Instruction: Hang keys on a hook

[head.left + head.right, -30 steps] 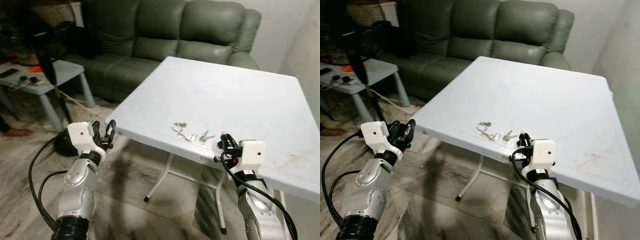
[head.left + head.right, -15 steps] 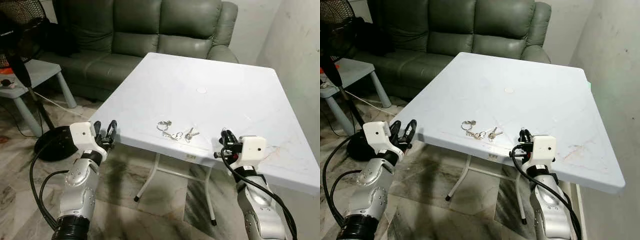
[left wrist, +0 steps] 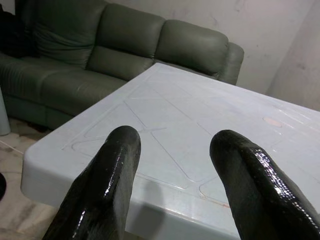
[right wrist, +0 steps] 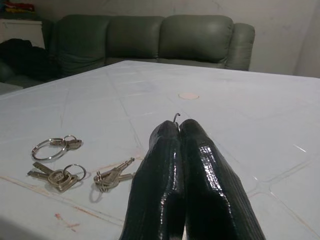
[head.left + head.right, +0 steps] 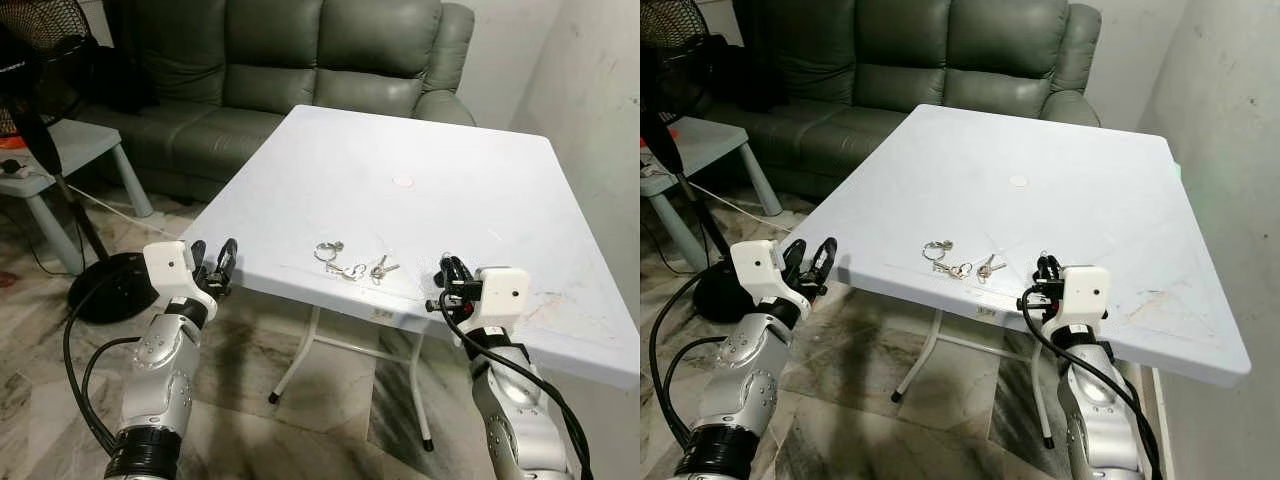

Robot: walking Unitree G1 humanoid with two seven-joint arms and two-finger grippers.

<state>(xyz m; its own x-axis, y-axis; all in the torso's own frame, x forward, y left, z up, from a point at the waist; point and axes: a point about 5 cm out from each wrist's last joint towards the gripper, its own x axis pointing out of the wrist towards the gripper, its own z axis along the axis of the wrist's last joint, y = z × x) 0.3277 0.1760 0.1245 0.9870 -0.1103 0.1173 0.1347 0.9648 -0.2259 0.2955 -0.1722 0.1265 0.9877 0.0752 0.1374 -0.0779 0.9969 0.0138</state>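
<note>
With the hook [image 4: 176, 118] pinched in the right hand [image 5: 447, 283], next comes threading the keys [image 5: 352, 268], left hand [image 5: 212, 266] spread.

No text, label or number can be read anywhere.

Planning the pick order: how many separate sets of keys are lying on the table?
3, near the front edge of the white table: a ring set farthest left, a middle set, and a third set nearest the right claw. Keys hidden beneath others cannot be ruled out.
</note>
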